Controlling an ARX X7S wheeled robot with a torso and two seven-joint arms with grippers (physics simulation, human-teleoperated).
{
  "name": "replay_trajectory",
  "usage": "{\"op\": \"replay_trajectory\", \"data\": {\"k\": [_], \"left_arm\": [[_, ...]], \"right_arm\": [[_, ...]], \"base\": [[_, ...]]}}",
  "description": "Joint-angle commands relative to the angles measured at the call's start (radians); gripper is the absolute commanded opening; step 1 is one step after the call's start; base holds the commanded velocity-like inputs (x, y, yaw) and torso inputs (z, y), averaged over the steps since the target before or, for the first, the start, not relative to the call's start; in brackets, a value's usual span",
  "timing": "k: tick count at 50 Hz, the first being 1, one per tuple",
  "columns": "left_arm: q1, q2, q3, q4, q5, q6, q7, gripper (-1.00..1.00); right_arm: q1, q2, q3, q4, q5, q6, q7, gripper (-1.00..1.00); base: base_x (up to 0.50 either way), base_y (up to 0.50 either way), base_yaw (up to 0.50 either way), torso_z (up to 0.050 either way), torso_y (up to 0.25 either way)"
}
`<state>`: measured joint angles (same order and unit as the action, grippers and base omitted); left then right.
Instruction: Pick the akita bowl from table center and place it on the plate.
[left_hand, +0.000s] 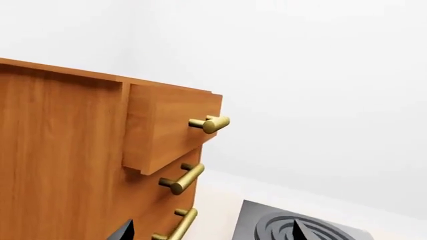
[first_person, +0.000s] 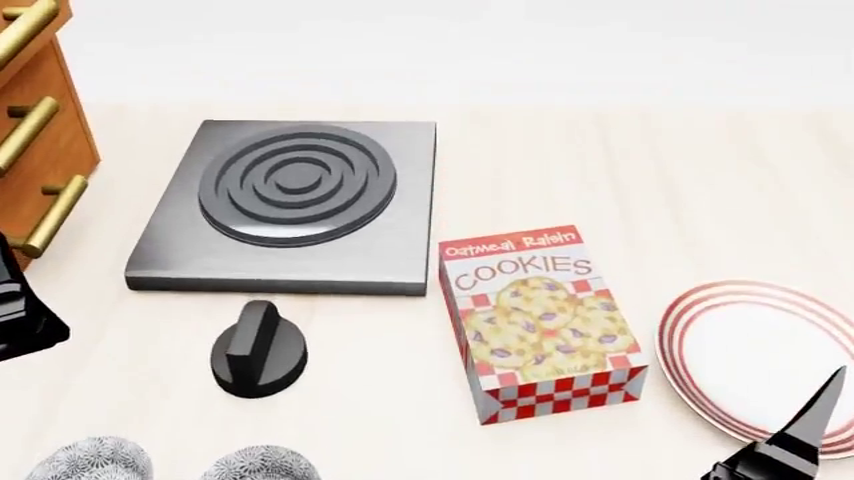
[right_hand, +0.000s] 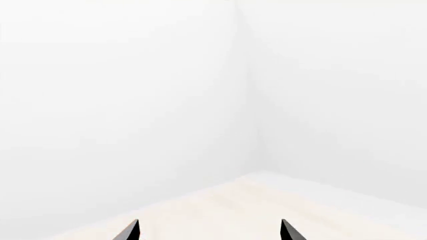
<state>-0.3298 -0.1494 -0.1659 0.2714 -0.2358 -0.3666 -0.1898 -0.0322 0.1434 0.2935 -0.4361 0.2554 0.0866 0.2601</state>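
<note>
Two akita bowls (first_person: 174, 462) nearest, well apart from both wide-spread fingers (right_hand: 131, 231), plate (first_person: 767, 360) right.

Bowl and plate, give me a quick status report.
Both hands open, empty. Two speckled bowls at near table edge, untouched. Plate bare, at right. Cookie box stands between bowls and plate.

Both akita bowls (first_person: 174, 462) & plate (first_person: 761, 365) cut off by frame edge.

You see grey-speckled bowls (first_person: 91, 458), a red-striped white plate (first_person: 694, 345), a red-checked cookie box (first_person: 541, 320) and a dark grey hob (first_person: 287, 205).
</note>
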Motion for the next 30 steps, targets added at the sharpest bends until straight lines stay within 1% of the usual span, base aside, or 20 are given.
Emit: {"op": "replay_trajectory", "data": {"k": [1, 9, 14, 16, 17, 18, 20, 22, 23, 25, 28, 30], "left_arm": [[-0.005, -0.008, 0.003, -0.005, -0.012, 0.002, -0.007, 1.0], [-0.004, -0.014, -0.001, 0.0, -0.024, -0.003, -0.014, 1.0], [-0.006, -0.016, 0.001, -0.008, -0.029, -0.002, -0.014, 1.0], [-0.013, -0.016, -0.016, -0.015, -0.054, -0.02, -0.015, 1.0], [-0.014, -0.018, -0.025, -0.018, -0.056, -0.021, -0.02, 1.0], [-0.014, -0.02, -0.029, -0.019, -0.059, -0.021, -0.022, 1.0], [-0.012, -0.023, -0.042, -0.01, -0.07, -0.033, -0.028, 1.0], [-0.013, -0.026, -0.059, -0.002, -0.082, -0.042, -0.036, 1.0], [-0.013, -0.026, -0.059, -0.002, -0.082, -0.042, -0.037, 1.0], [-0.015, -0.031, -0.074, -0.015, -0.073, -0.031, -0.052, 1.0], [-0.014, -0.033, -0.086, -0.008, -0.084, -0.036, -0.057, 1.0], [-0.011, -0.033, -0.097, 0.003, -0.091, -0.038, -0.064, 1.0]], "right_arm": [[0.001, 0.015, -0.018, -0.006, 0.0, 0.004, 0.006, 1.0], [-0.005, 0.014, -0.012, -0.008, 0.014, -0.016, 0.01, 1.0], [0.005, 0.02, -0.023, -0.002, 0.015, 0.006, 0.017, 1.0], [0.019, 0.034, -0.036, -0.04, 0.05, 0.074, 0.016, 1.0], [0.031, 0.036, -0.042, -0.079, 0.041, 0.136, 0.052, 1.0], [0.034, 0.037, -0.045, -0.095, 0.047, 0.148, 0.055, 1.0], [0.042, 0.056, -0.066, -0.128, 0.099, 0.214, 0.031, 1.0], [0.064, 0.072, -0.076, -0.15, 0.205, 0.283, -0.012, 1.0], [0.064, 0.073, -0.076, -0.151, 0.207, 0.285, -0.011, 1.0], [0.111, 0.121, -0.149, -0.172, 0.207, 0.386, -0.024, 1.0], [0.151, 0.133, -0.173, -0.184, 0.246, 0.446, -0.032, 1.0], [0.211, 0.143, -0.191, -0.2, 0.328, 0.54, -0.042, 1.0]], "base": [[0.5, 0.0, 0.0, 0.0, 0.0], [0.03, 0.0, 0.0, 0.0, 0.0], [0.0, 0.0, 0.0, 0.0, 0.0], [0.0, 0.0, 0.0, 0.0, 0.0], [0.0, 0.0, 0.0, 0.0, 0.0], [0.0, 0.0, 0.0, 0.0, 0.0], [0.0, 0.0, 0.0, 0.0, 0.0], [0.0, 0.0, 0.0, 0.0, 0.0], [0.0, 0.0, 0.0, 0.0, 0.0], [0.0, 0.0, 0.0, 0.0, 0.0], [0.0, 0.0, 0.0, 0.0, 0.0], [0.0, 0.0, 0.0, 0.0, 0.0]]}}
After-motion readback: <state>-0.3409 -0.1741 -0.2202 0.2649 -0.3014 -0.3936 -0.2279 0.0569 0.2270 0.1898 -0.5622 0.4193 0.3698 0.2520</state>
